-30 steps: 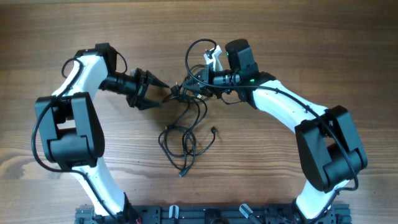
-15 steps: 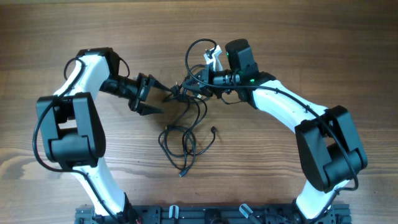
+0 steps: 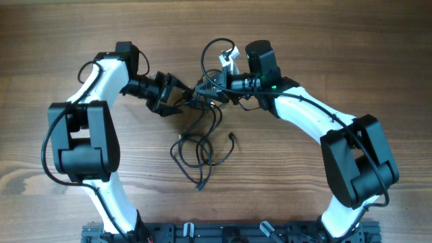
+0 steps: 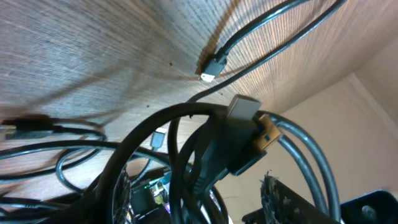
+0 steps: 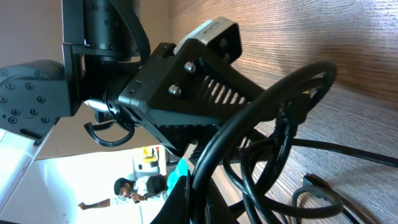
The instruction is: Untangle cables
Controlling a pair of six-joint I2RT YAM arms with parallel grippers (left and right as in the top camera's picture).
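Hazards at the knot, seen from above and from both wrists. Cables (image 3: pixel 200 150) lie at mid-table between the two arms. They form a tight clump (image 3: pixel 202 98), apparently lifted clear of the table (image 3: pixel 337 54), with one loop (image 3: pixel 210 50) arching toward the far side. Slack loops trail toward the near edge, with a free plug end (image 3: pixel 232 140) just to their right. Right gripper (image 3: pixel 214 86) is closed on strands at the right side of the clump. The left gripper (image 3: pixel 183 98) meets the clump from the left with its jaws apart. Whether any strand lies between them cannot be told, since the left wrist view is filled by crossing cords and a connector (image 4: pixel 247 121) hard against the lens. Likely faults: (1) the left jaws close on several overlapping strands at once, so that a pull tightens the knot instead of loosening it; (2) both grippers take the same cord and the arms draw apart, straining a plug; (3) the slack loops, hanging from the clump, drag along and snag on the free plug end; (4) the two grippers, working close together, collide; (5) thin cord slips from the closed right jaws under tension.
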